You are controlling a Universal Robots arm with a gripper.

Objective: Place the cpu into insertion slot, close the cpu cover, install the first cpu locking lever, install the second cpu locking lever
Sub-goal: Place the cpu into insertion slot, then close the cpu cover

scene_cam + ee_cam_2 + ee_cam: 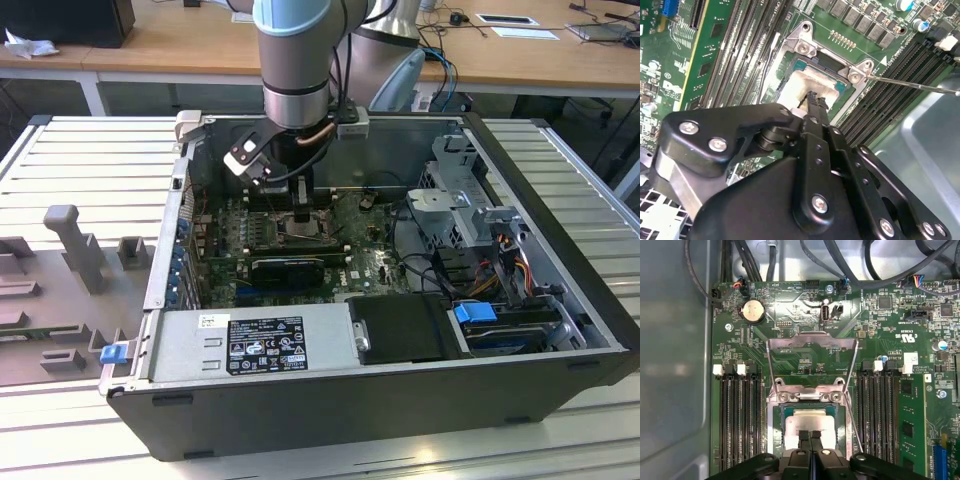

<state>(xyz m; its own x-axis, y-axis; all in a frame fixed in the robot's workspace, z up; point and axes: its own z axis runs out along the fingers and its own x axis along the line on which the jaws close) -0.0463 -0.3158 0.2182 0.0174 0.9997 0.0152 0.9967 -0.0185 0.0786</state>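
**Chip Seated, Cover Up: Robot Fingers Poised Over Processor**

Reaching down into an open computer case (400, 410), the arm's gripper (810, 434) has its two black fingers close together, clasping nothing. The tips sit at the pale face of the cpu (812, 419), though it is not clear whether they actually touch it. The cpu lies flat in the insertion slot (809, 406), directly beneath the fingertips, framed by the socket's dark rim and metal surround. Just beyond the fingertips, the cpu cover (812, 340) stands swung open off the socket, with green board showing through its square window. In the second wrist view, a thin wire locking lever (910, 86) slants loose near the fingers, not latched down. Long black memory slots (737, 415) run along both sides of the gripper. A coin battery (753, 311) sits farther out, past the open cover.
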